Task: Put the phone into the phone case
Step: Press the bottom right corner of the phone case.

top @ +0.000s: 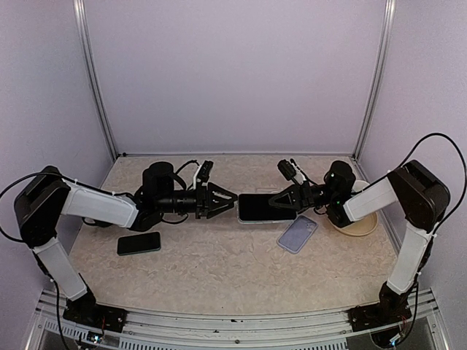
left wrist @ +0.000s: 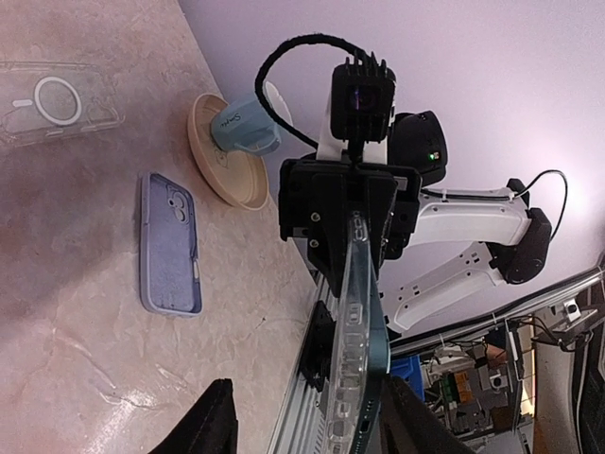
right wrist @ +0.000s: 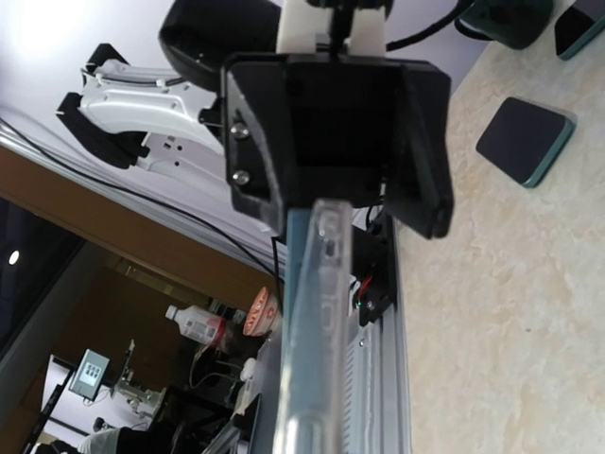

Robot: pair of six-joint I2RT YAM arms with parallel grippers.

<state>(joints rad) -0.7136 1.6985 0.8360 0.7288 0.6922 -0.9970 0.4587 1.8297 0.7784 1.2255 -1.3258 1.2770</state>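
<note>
The phone (top: 257,208) is held screen-up above the middle of the surface (top: 219,270). In the left wrist view a clear case (left wrist: 352,312) shows along its edge. The right end effector (top: 279,202) is clamped on the phone's right end. The left end effector (top: 233,200) is at the phone's left end, its fingers (left wrist: 203,427) spread apart on either side. A purple case (top: 297,234) lies on the surface near a plate (top: 365,222), and a dark handset (top: 139,243) lies well to the left.

Beige marbled tabletop (top: 219,270); lavender rectangular silicone phone case (top: 297,234); black-screened teal-edged slab phone (top: 257,208); second dark teal flat phone (top: 139,243); tan round plate (top: 367,226), pale blue cup (left wrist: 241,128); clear plastic case (left wrist: 57,99) with white ring
</note>
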